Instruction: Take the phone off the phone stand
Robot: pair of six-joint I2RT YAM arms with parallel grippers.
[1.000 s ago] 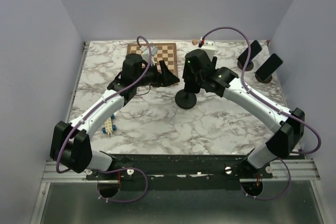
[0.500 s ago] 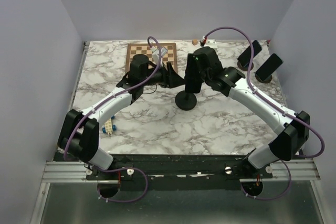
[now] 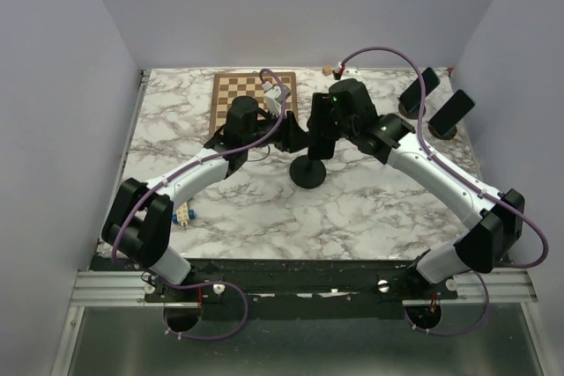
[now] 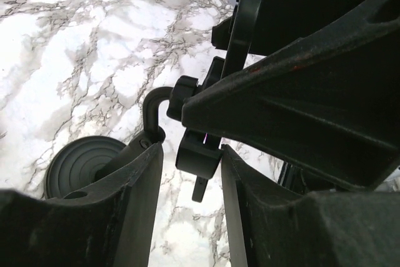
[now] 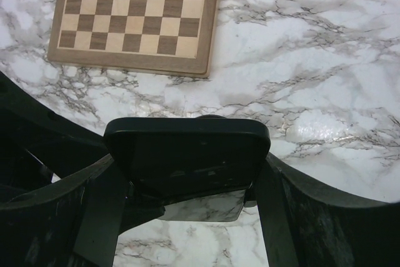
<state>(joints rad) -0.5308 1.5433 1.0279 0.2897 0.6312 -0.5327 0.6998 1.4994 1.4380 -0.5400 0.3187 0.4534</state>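
The black phone (image 3: 319,123) stands upright on the black phone stand (image 3: 308,173) at the table's middle. My right gripper (image 3: 324,121) is shut on the phone; in the right wrist view its fingers press both side edges of the phone (image 5: 187,154), gripper (image 5: 190,170). My left gripper (image 3: 293,134) is at the stand's neck from the left. In the left wrist view its jaws are open (image 4: 190,150) around the stand's joint knob (image 4: 199,157), which touches the right finger, with a small gap at the left one. The stand's round base (image 4: 84,167) rests on the marble.
A chessboard (image 3: 242,94) lies behind the left arm and shows in the right wrist view (image 5: 137,17). Two more phones on stands (image 3: 421,87) (image 3: 454,112) are at the back right. A small toy (image 3: 182,214) lies front left.
My left gripper has moved right, from the chessboard's edge to the stand's neck. My right gripper and the phone shifted slightly; the stand's base has shifted slightly left and toward the front.
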